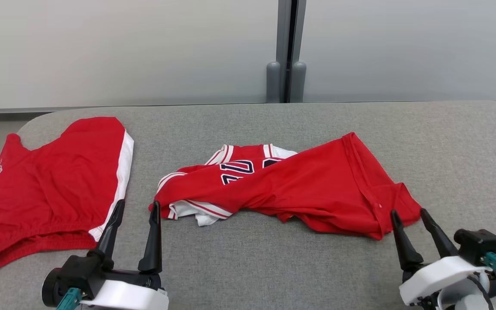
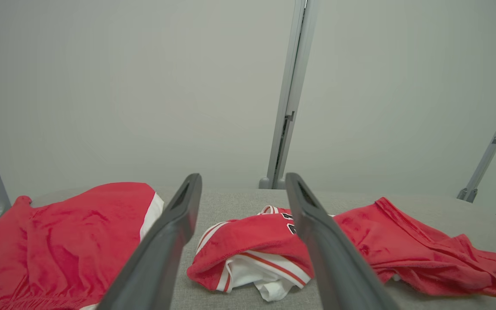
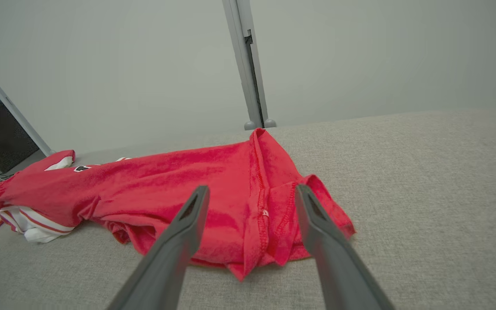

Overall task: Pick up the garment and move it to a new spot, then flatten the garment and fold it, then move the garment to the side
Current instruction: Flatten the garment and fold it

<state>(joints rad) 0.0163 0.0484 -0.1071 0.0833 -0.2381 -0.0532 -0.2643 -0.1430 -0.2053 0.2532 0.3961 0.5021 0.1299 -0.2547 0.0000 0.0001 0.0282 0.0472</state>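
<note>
The crumpled jersey (image 1: pixel 299 185) lies central on the worktop (image 1: pixel 274 267). Both stand wide: the left end effector (image 1: pixel 139 203) has it at 1 o'clock, the right end effector (image 1: pixel 408 211) at 11. Best to pinch both ends low and lift together.

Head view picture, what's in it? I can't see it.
A crumpled red jersey with white trim lies in the middle of a grey table. Red shorts lie spread at its left. Both pairs of dark jaws stand open below, holding nothing.

Red shorts (image 1: pixel 50 189) cut off at left edge, jersey (image 1: pixel 317 185) number half hidden under its fold
</note>
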